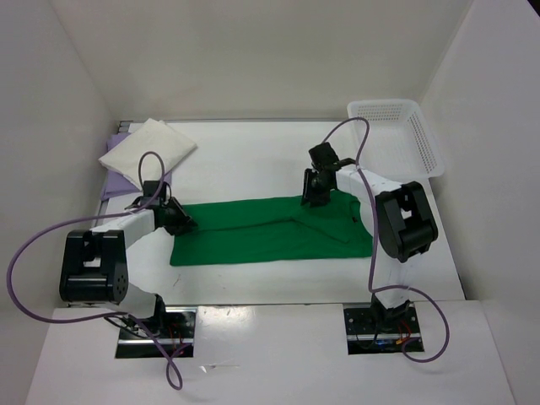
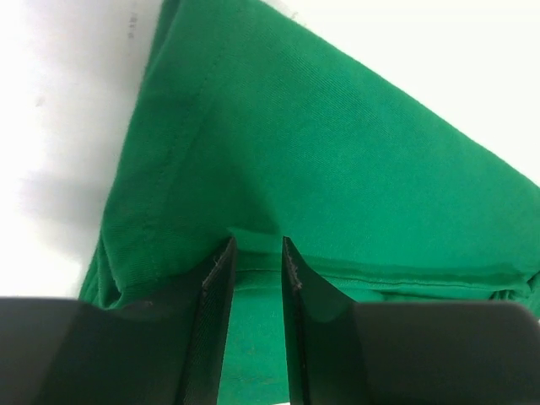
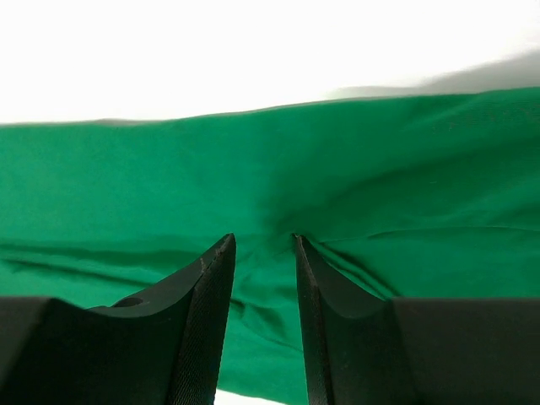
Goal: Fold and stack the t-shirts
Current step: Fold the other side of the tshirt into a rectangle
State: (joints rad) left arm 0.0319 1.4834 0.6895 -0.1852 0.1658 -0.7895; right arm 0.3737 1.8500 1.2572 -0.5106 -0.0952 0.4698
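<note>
The green t-shirt (image 1: 270,232) lies as a long folded band across the middle of the table. My left gripper (image 1: 181,221) is at its left end. In the left wrist view the left gripper (image 2: 256,245) has its jaws narrowly apart with the green t-shirt (image 2: 337,152) lying loose under the tips. My right gripper (image 1: 315,199) stands over the shirt's far edge. In the right wrist view the right gripper (image 3: 263,240) is open, and the green t-shirt (image 3: 278,177) lies loose under its tips. A folded cream white t-shirt (image 1: 148,147) rests on the lavender t-shirt (image 1: 108,184) at the back left.
A white mesh basket (image 1: 426,139) stands at the back right corner. White walls close in the table on the left, back and right. Purple cables loop from both arms near the front edge.
</note>
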